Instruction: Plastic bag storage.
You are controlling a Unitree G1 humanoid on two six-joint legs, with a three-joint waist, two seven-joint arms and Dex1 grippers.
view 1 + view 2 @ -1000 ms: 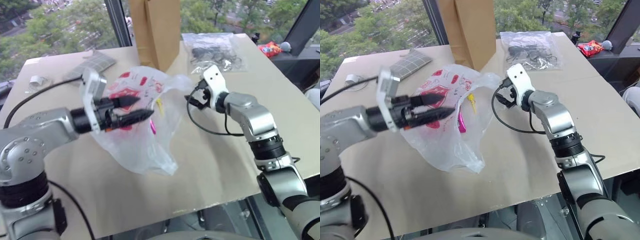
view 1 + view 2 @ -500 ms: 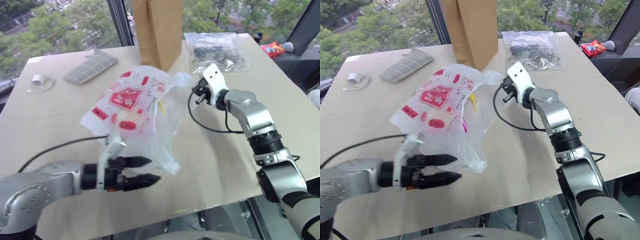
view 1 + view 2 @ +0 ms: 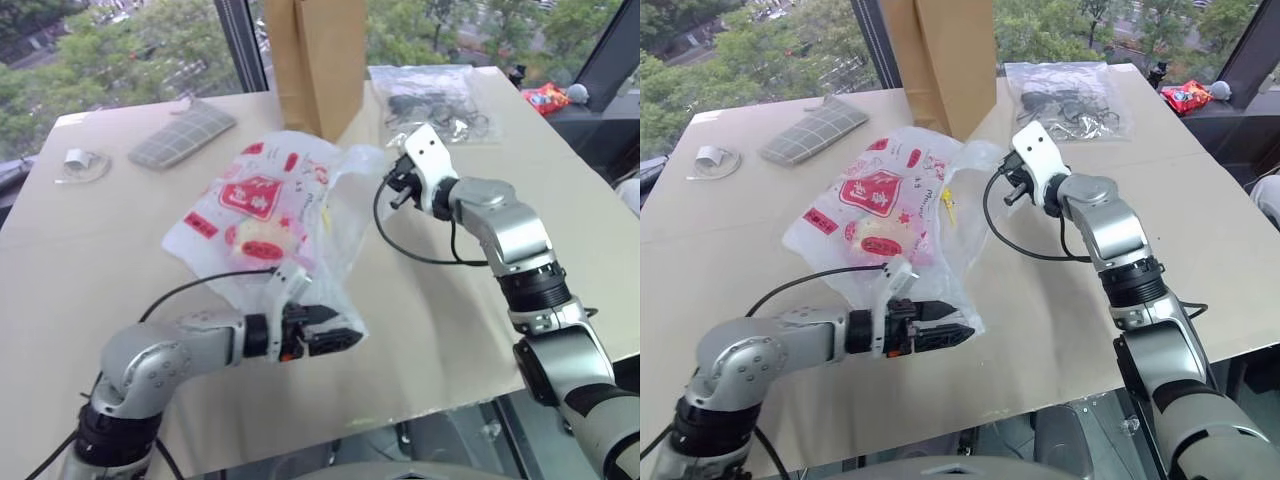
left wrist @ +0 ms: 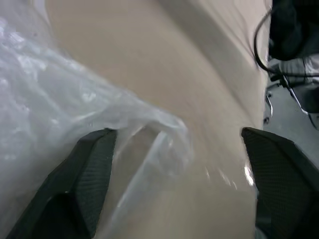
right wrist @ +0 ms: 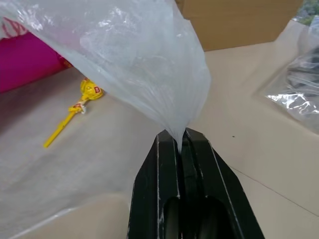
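the right gripper (image 5: 182, 142) pinches the plastic bag (image 3: 270, 215) by its far corner, lifting it taut. the left gripper (image 3: 940, 335), jaws apart, straddles the bag's near edge, likely to grab it.

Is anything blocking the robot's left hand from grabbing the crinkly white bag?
Nothing visible. The left gripper has its fingers open at the near corner of the plastic bag, with the corner already lying between them. The right gripper is shut on the bag's far edge, holding it up.

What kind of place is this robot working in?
Probably an upper-floor office or lab: a plain table stands against large windows over treetops, with a brown paper bag and a bag of cables.
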